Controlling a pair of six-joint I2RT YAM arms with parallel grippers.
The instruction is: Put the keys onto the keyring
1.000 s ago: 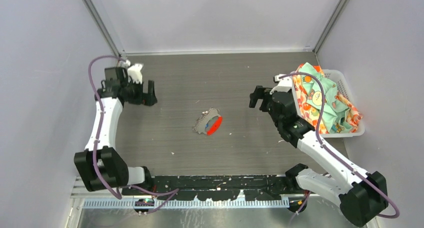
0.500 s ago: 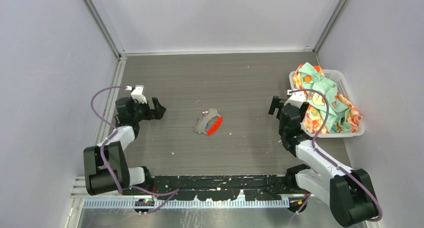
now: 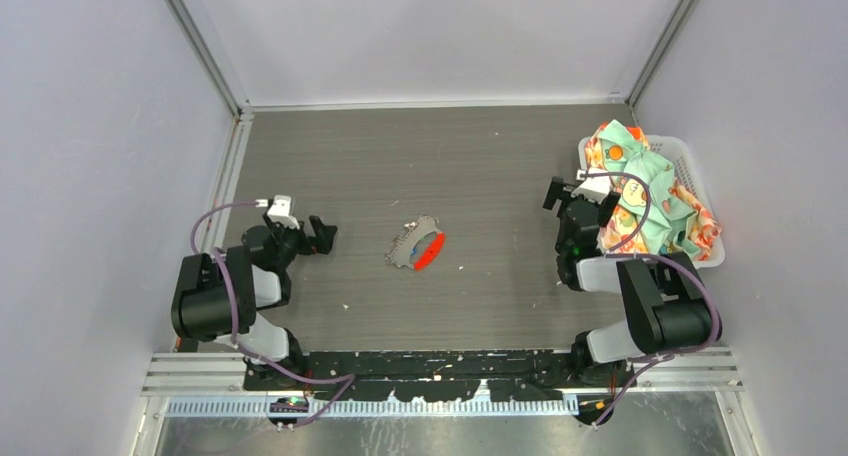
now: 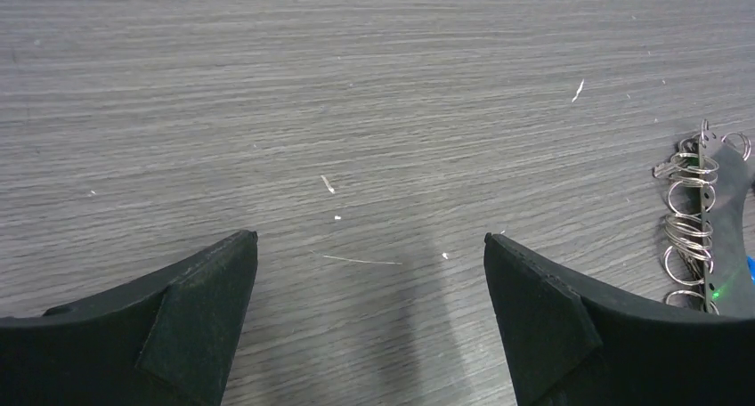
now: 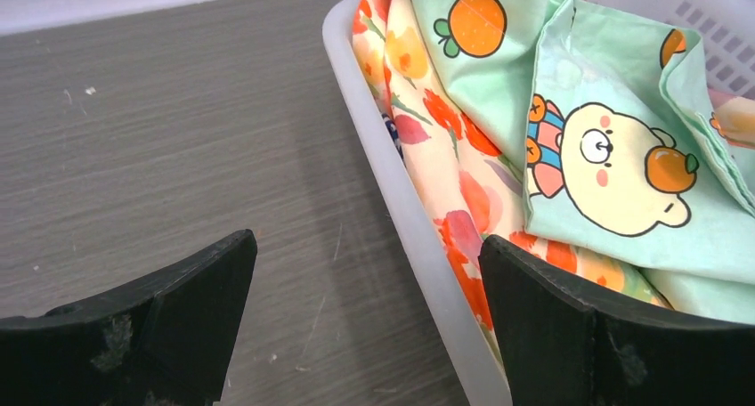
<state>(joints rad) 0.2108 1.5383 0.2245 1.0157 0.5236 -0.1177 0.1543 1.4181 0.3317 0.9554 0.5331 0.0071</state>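
My left claw (image 3: pixel 318 234) sits low at the left of the table (image 3: pixel 400 156), its arm folded close to its base. The jaws stand wide apart with nothing between them; its own camera shows only bare wood grain between the fingers (image 4: pixel 196 317).

The keyring (image 3: pixel 418 246) lies on the table near the middle, between the two arms, and nothing touches it. It is one small heap, silvery rings strung along the outer edge of a curved grey plate, with a red strip on its other side. I cannot pick the keys out of that heap one by one. The only hint is a blue sliver (image 4: pixel 750 268) at the edge of the left wrist view, which may be a head. From above, the heap's long axis runs on a diagonal, from near-left to far-right.

In the left wrist view the rings (image 4: pixel 690 215) run up the right margin. So I judge the heap lies ahead of that claw and off to the right of its line, and I would swing right before reaching.

The right claw (image 3: pixel 562 191) is farther from the heap. It is also spread wide and empty, facing the basket (image 5: pixel 401 201) and its printed cloth (image 5: pixel 579 157) rather than the keyring. The left arm looks the handier for a first pick.
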